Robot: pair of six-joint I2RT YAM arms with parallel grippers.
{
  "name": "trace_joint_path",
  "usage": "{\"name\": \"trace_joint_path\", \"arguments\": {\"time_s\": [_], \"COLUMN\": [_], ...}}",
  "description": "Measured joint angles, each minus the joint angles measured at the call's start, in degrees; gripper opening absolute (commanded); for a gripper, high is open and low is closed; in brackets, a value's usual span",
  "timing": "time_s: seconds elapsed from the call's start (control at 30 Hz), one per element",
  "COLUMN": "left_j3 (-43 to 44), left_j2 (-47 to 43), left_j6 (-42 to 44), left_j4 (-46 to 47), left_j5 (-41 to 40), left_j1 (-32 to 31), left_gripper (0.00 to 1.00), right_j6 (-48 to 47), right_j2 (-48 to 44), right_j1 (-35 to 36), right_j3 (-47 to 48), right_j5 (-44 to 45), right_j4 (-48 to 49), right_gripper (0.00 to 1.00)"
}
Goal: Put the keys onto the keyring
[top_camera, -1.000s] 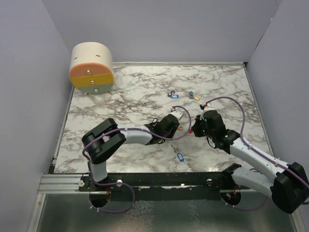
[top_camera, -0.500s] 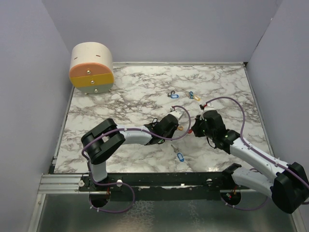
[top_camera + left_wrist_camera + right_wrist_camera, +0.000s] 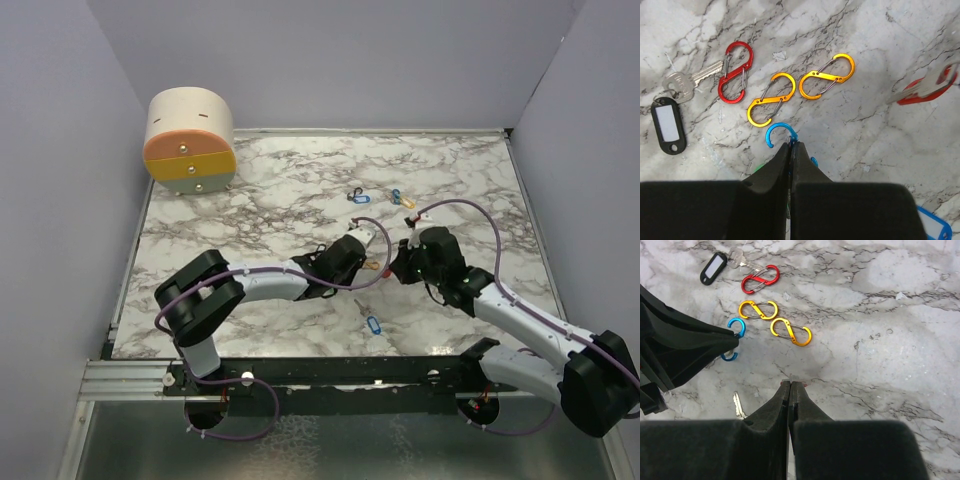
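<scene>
Blue-tagged key [image 3: 372, 323]: lying loose on the marble table [image 3: 250, 200], nearest the arm bases and joined to nothing. It has a flat plastic tag and a small metal blade.
Left gripper [image 3: 790, 146]: squeezing its fingers together on the blue S-clip [image 3: 776, 125] and holding it edgewise just over the tabletop. I am taking this clip to be the keyring.
Right gripper [image 3: 790, 385]: pressing its fingers together on a thin metal sliver with red showing at the tips. I am judging this to be the red-tagged key [image 3: 925, 87], which is hanging near the blue clip but apart from it.
Progress: two keys at the back are already on clips, as far as the views show. The next threading is only being lined up, and every other key is left to do.
Spare clips: a red S-clip [image 3: 735, 72] and orange S-clips [image 3: 771, 99] are lying flat side by side. They are glossy coloured metal with thin wire gates.
Black-tagged key [image 3: 668, 125]: lying just beside the red clip, with a white window in its tag.
Far keys [image 3: 357, 196]: lying farther back, too small to detail.
Drawer unit [image 3: 190, 140]: sitting at the far left corner, rounded and cream with orange fronts.
</scene>
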Motion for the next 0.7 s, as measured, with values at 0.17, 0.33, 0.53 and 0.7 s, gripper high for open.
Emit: {"name": "trace_joint_path", "arguments": {"time_s": [0.17, 0.33, 0.53, 0.7], "left_j3": [1.1, 4.0, 5.4, 5.4], "left_j2": [-3.1, -4.1, -4.2, -4.2], "left_j6": [0.2, 0.2, 0.2, 0.2], "left_j4": [-1.7, -2.0, -1.9, -2.0], "left_j5": [-0.1, 0.6, 2.3, 3.1], "left_j1": [0.0, 0.0, 0.0, 0.0], "left_gripper": [0.0, 0.0, 0.0, 0.0], "right_j6": [-1.6, -2.8, -4.4, -5.2], "right_j2": [0.4, 0.4, 0.4, 0.5], "right_j1": [0.0, 0.0, 0.0, 0.0], "right_j3": [0.0, 0.0, 0.0, 0.0], "right_j5": [-3.4, -5.8, -8.3, -9.9], "right_j4": [1.2, 2.6, 4.8, 6.6], "right_gripper": [0.01, 0.01, 0.01, 0.01]}}
